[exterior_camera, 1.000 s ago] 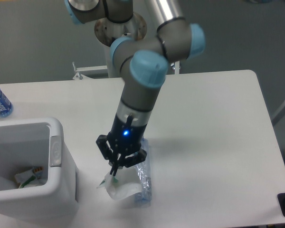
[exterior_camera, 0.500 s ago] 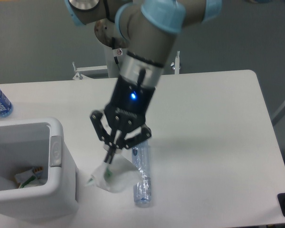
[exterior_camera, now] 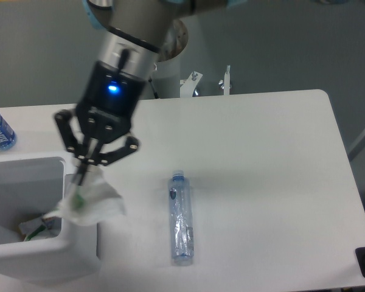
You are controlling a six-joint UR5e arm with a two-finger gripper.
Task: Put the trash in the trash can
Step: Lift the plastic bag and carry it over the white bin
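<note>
The gripper (exterior_camera: 81, 175) pinches the wrapper (exterior_camera: 91, 201) tight, right above the bin's (exterior_camera: 73, 258) near rim. I'd move further over the opening before dropping it. The bottle (exterior_camera: 180, 219) lies on the table (exterior_camera: 261, 164).

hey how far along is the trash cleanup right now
Done: some litter already lies in the trash can. In hand: the gripper holds the plastic wrapper over the can's right rim, not yet released. Left: the crushed bottle lies on the table.
</note>
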